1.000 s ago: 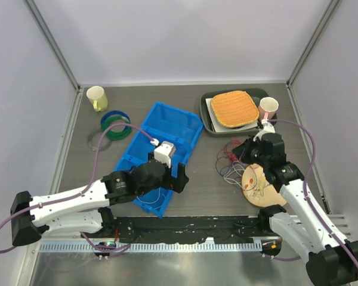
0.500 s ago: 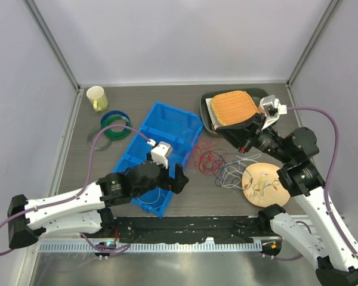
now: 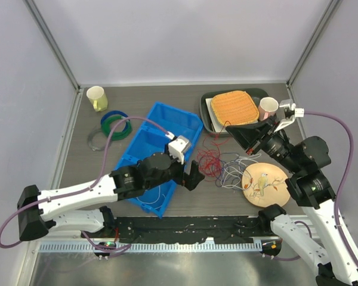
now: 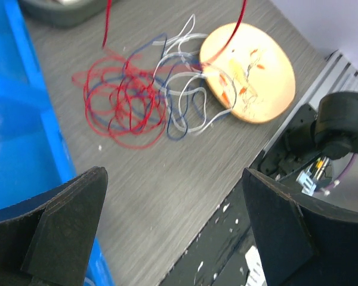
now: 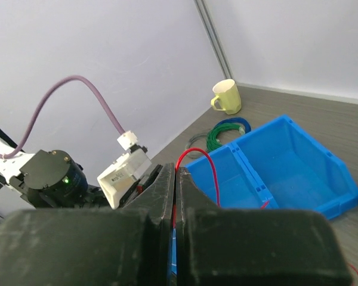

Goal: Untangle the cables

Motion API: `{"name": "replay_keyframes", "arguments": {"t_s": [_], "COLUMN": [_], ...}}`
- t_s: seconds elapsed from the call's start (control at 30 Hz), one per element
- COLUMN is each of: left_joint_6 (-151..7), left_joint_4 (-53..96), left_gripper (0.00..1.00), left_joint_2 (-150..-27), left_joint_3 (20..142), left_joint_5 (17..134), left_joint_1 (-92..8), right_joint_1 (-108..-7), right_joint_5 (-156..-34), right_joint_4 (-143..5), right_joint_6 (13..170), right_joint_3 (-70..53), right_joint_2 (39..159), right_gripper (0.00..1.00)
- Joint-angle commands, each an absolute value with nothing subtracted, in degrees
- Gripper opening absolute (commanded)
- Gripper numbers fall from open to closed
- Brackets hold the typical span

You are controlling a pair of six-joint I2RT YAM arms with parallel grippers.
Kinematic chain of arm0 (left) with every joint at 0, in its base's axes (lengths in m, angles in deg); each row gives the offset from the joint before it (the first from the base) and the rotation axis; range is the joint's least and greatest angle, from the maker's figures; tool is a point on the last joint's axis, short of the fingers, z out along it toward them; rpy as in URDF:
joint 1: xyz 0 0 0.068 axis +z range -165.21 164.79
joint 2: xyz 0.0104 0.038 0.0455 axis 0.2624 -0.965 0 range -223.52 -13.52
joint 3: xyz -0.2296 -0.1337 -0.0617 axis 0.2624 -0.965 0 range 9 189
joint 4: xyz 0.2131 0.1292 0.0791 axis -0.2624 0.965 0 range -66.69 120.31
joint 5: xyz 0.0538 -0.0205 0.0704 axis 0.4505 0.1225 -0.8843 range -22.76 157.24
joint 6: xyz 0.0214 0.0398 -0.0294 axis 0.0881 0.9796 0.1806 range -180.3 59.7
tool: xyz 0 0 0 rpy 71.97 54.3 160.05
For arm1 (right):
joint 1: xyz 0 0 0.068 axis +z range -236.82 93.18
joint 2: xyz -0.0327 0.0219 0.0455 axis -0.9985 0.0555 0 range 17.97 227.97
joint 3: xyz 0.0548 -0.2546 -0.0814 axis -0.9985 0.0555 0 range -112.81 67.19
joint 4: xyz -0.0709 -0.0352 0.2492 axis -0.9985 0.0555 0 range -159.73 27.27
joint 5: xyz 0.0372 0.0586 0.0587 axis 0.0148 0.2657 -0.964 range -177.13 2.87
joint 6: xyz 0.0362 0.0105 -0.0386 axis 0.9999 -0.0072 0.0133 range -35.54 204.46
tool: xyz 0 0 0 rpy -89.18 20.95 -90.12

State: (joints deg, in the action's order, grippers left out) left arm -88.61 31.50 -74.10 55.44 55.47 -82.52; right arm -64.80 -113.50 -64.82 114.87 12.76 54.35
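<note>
The cables [image 3: 225, 165] lie in a loose tangle on the table between the blue bin and a wooden disc. Red loops [image 4: 122, 102] are on the left of it, white and dark blue strands [image 4: 185, 107] on the right. My right gripper [image 3: 229, 127] is raised above the tangle and shut on a red cable [image 5: 210, 165], which hangs from its jaws down to the pile. My left gripper [image 3: 193, 177] is open and empty, well above the table just left of the red loops, with its fingers [image 4: 59, 232] wide apart.
A blue bin [image 3: 161, 149] lies under my left arm. A round wooden disc [image 3: 265, 183] touches the white strands. A dark tray [image 3: 210, 122] with an orange mat and a pink cup [image 3: 268, 107] stand behind. A yellow cup [image 3: 96, 97] and coiled rings [image 3: 115, 125] are far left.
My right gripper has risen and swung back from the pile, drawing the red cable up and its loops leftward. My left gripper has moved right, off the bin toward the tangle.
</note>
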Motion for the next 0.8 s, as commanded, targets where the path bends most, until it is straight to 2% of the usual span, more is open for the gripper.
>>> {"name": "replay_keyframes", "arguments": {"t_s": [0.0,0.13,0.3,0.43,0.77], "left_joint_6": [-82.0,-77.9,-71.2,-70.0,-72.0], "left_joint_4": [24.8,20.8,12.5,12.7,10.7], "left_gripper": [1.0,1.0,1.0,1.0,0.99], "left_joint_2": [-79.4,-85.1,-91.5,-95.4,-101.0], "left_joint_3": [63.3,67.4,69.0,71.8,74.3], "left_joint_5": [56.5,55.0,46.8,40.1,49.5], "left_joint_1": [-82.4,-82.4,-82.4,-81.1,-76.3], "right_joint_1": [-64.6,-64.6,-64.7,-64.7,-64.6], "right_joint_5": [-112.2,-113.5,-115.6,-116.0,-118.2], "right_joint_4": [-63.6,-63.1,-64.5,-63.8,-64.4], "right_joint_6": [117.1,118.3,120.4,120.5,121.2], "right_joint_3": [10.4,10.2,10.6,10.3,10.3], "right_joint_2": [55.3,56.0,55.3,54.5,55.1], "right_gripper": [0.01,0.01,0.01,0.01,0.01]}}
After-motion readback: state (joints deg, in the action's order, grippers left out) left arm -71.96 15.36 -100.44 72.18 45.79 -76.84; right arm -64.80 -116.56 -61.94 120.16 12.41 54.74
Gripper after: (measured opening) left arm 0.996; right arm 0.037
